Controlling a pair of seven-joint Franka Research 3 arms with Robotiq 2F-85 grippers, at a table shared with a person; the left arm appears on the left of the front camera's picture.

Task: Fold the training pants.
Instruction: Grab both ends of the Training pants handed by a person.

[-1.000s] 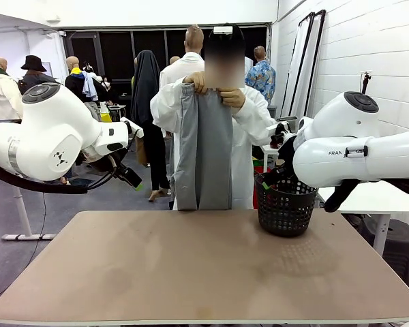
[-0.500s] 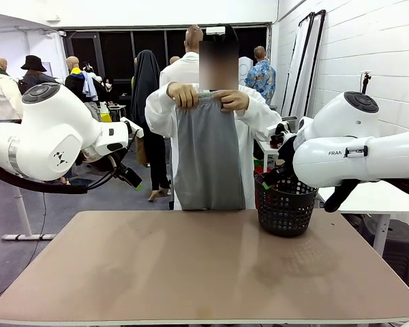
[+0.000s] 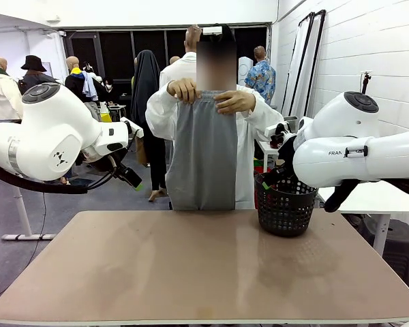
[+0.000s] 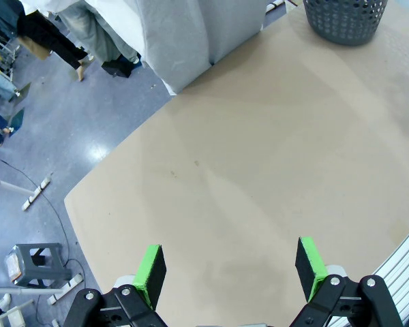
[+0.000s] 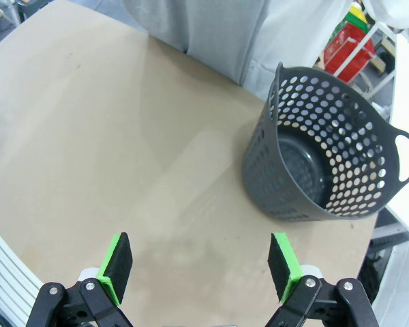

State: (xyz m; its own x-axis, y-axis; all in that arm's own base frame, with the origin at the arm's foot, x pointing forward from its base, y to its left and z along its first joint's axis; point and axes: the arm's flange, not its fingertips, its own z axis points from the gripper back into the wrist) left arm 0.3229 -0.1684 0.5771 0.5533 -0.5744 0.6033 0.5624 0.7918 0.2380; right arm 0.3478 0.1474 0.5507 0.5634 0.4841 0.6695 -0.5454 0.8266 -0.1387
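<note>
L hand [image 4: 228, 257] & R hand [image 5: 201, 260] both spread wide, empty, above the surface [image 3: 191, 272]; person [image 3: 260, 121] dangles the pants [image 3: 203, 157] by the waistband at the far edge, so I'd wait til they lie flat, then pinch the hems.

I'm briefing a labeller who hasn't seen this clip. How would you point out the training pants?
Look across the brown table to the person in the white coat. The training pants hang from their two hands. They are light grey, unlike the white coat behind and the black basket nearby.
</note>
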